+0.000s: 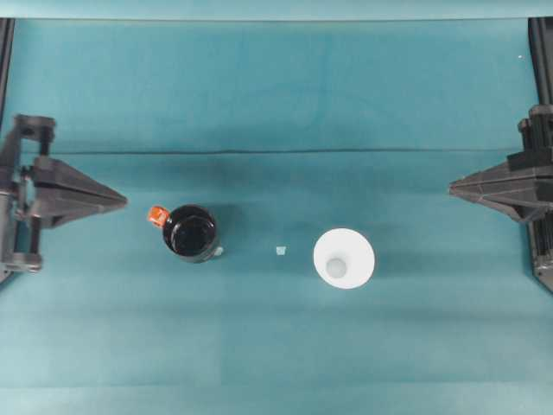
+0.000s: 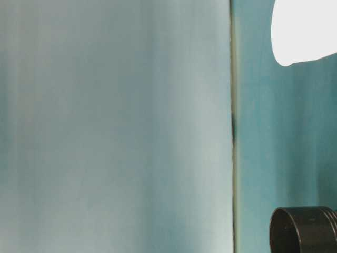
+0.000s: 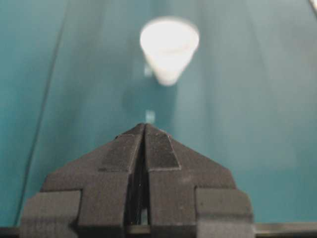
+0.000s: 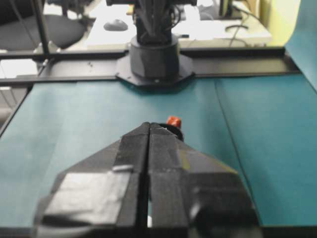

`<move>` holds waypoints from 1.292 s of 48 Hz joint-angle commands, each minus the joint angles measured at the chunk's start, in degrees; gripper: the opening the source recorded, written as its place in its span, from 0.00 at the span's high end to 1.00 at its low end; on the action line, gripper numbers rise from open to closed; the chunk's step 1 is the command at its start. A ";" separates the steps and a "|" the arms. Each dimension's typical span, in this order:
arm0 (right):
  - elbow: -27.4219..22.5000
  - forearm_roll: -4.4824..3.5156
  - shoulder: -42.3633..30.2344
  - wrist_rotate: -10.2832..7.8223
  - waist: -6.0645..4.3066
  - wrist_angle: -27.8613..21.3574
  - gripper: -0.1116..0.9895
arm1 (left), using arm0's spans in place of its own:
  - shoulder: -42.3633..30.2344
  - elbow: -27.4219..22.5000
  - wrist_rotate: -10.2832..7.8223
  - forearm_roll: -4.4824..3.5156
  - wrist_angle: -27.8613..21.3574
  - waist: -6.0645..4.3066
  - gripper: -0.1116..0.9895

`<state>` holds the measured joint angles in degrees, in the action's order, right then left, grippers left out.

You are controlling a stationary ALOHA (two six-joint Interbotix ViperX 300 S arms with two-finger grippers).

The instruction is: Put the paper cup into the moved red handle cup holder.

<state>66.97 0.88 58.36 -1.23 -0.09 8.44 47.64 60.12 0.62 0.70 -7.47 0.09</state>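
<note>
The paper cup (image 1: pixel 344 258) stands upright and white on the teal cloth, right of centre; it is blurred in the left wrist view (image 3: pixel 168 47) and large in the table-level view (image 2: pixel 305 31). The red handle cup holder (image 1: pixel 191 232) is glossy black and sits left of centre, its red-orange tab (image 1: pixel 156 215) pointing toward the left arm. My left gripper (image 1: pixel 121 201) hangs shut and holds nothing, a short way left of the holder. At the far right my right gripper (image 1: pixel 454 184) is shut too, well away from the cup. In the right wrist view its tip (image 4: pixel 149 125) hides most of the holder, leaving the tab (image 4: pixel 173 121) in sight.
A tiny pale scrap (image 1: pixel 281 251) lies between holder and cup. A crease in the cloth (image 1: pixel 285 152) runs across the table behind both objects. Black frame rails (image 1: pixel 541 52) stand at the side edges. The left arm's base (image 4: pixel 156 54) faces the right wrist camera.
</note>
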 commanded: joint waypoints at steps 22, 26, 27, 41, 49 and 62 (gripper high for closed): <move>-0.62 0.18 -0.26 -0.53 0.00 -1.67 1.00 | -10.20 -8.00 -0.35 0.26 -14.41 3.34 0.88; -0.70 0.09 -0.18 -0.62 0.09 -1.67 1.00 | -11.51 -8.53 -0.26 0.26 -16.00 3.34 0.88; -0.70 0.18 -0.26 -0.62 0.00 -1.67 1.00 | -11.69 -8.61 -0.26 0.26 -16.08 3.34 0.88; -0.70 0.18 -0.09 -0.62 0.09 -1.67 1.00 | -11.51 -8.88 -0.79 0.26 -16.52 3.16 0.87; -0.70 0.18 -0.18 -0.62 0.00 -1.76 1.00 | -12.13 -9.05 -1.67 0.35 -18.37 3.08 0.60; -0.70 0.53 -0.09 -0.62 0.09 -1.67 1.00 | -14.15 -10.02 -4.13 0.35 -22.15 3.08 0.07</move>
<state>66.97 0.97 58.62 -1.32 -0.09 6.42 34.01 51.86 -2.90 0.97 -28.56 3.25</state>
